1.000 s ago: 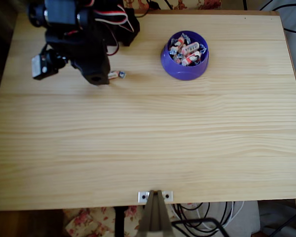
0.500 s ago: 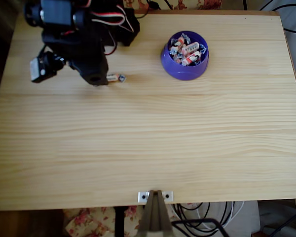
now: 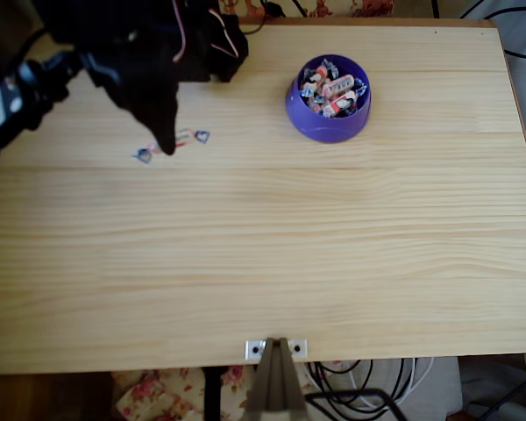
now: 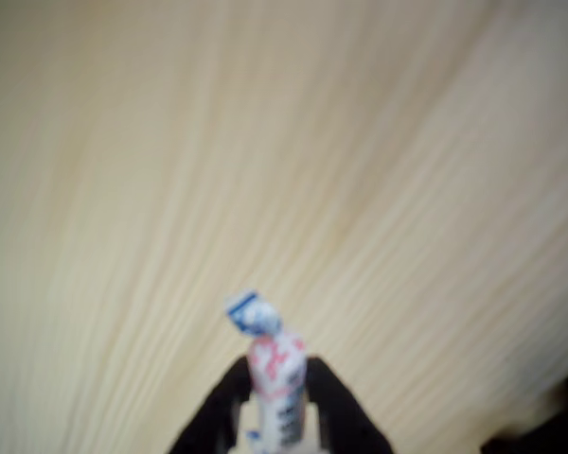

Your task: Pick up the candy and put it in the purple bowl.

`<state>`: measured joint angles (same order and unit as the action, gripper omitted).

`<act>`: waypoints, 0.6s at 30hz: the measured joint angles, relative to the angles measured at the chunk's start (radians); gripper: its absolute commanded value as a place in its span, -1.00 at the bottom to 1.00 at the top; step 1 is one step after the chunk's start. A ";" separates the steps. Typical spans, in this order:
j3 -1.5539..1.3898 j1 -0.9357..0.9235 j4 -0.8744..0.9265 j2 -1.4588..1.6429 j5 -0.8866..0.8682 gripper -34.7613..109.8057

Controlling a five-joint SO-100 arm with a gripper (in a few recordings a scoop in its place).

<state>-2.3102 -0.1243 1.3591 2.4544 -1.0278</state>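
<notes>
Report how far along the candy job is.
Done: the gripper is shut on the candy, wrapper ends sticking out either side of the fingertip in the overhead view. In hand: carrying it above the table. Left: move right to the purple bowl, which already holds other candies, and release.

A white, red-banded candy [image 4: 273, 374] with bluish twisted ends sits pinched between the fingers [image 4: 218, 411]. The glossy purple bowl [image 3: 328, 98], holding more candies, stands well apart from them.
</notes>
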 measured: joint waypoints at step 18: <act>-0.034 0.468 0.014 0.528 0.222 -0.53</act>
<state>-2.3439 0.3436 1.3729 2.9821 -0.8053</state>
